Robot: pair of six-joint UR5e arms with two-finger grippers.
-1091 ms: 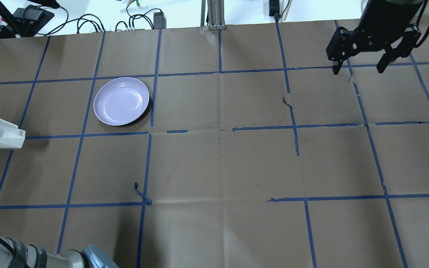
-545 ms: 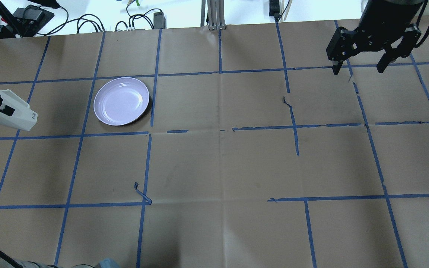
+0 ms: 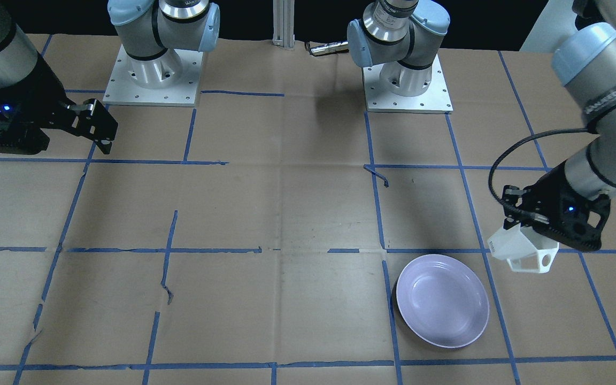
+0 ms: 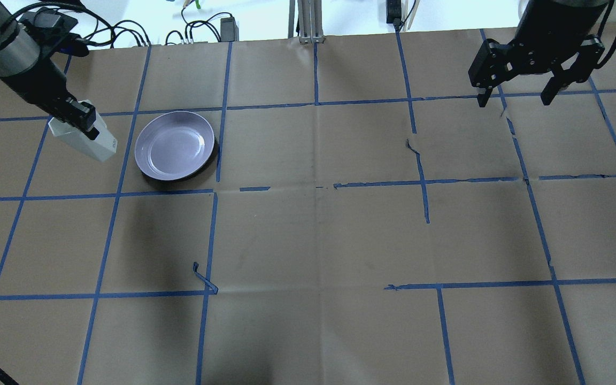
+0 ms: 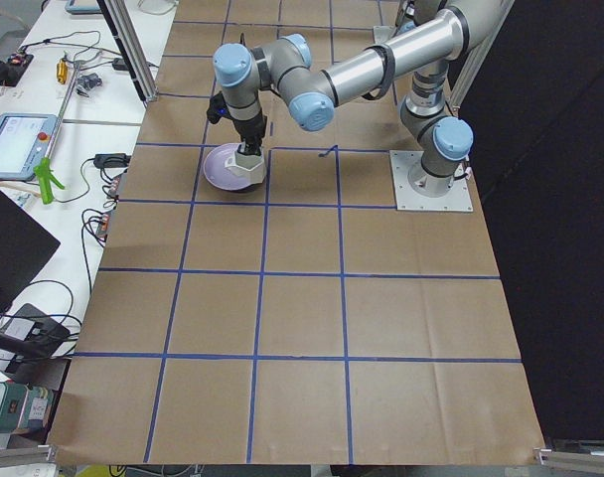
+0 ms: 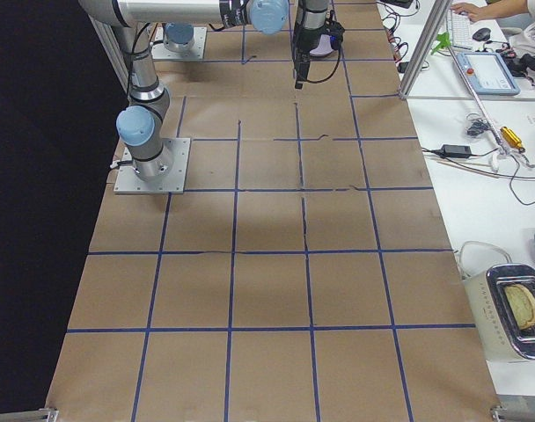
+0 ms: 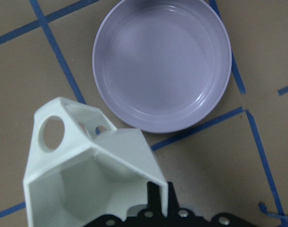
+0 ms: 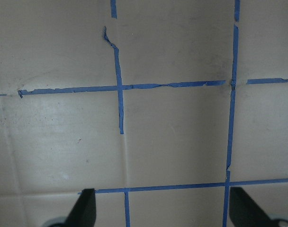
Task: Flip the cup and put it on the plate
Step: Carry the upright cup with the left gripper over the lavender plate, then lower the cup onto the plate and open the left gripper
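The white faceted cup (image 4: 90, 141) hangs tilted in my left gripper (image 4: 81, 122), above the table and just left of the plate (image 4: 175, 145) in the overhead view. The left gripper is shut on the cup's wall. In the left wrist view the cup (image 7: 87, 170) shows its open mouth and handle, with the lavender plate (image 7: 161, 61) beyond it and empty. In the front-facing view the cup (image 3: 522, 248) is up and to the right of the plate (image 3: 443, 300). My right gripper (image 4: 514, 100) is open and empty, high over the far right of the table; its fingers (image 8: 85, 208) frame bare paper.
Brown paper with a blue tape grid covers the table. A peeled tape curl (image 4: 203, 279) lies left of the middle. Cables and adapters (image 4: 201, 29) and an aluminium post (image 4: 302, 21) line the far edge. The arm bases (image 3: 407, 80) stand at the robot's side.
My left gripper has carried the cup from the table's left edge farther away and to the right, close beside the plate. The right arm has not moved.
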